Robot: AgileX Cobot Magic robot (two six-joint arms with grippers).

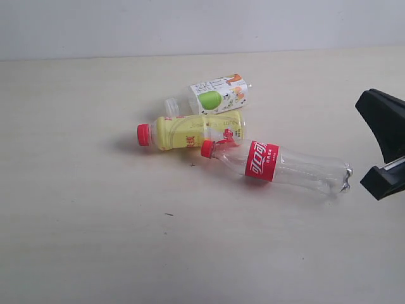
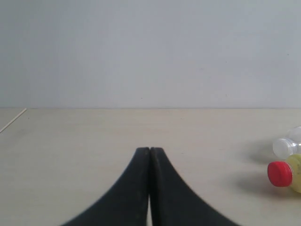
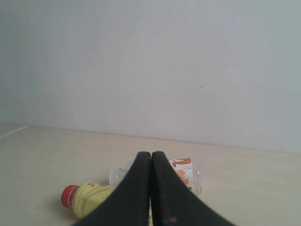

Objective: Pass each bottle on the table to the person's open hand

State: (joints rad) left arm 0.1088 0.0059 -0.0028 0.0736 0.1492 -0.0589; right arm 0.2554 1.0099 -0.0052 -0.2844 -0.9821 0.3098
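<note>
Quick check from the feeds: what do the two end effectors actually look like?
The left matte black two-fingered end effector has fingers broad at the base, curving to narrow rounded tips. The right matte black end effector looks the same. Neither wrist view shows cables or lettering.

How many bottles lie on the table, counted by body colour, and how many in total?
Clear: 2, the apple-label bottle and the Coca-Cola bottle
Yellow: 1, the yellow bottle
Total: 3
</note>
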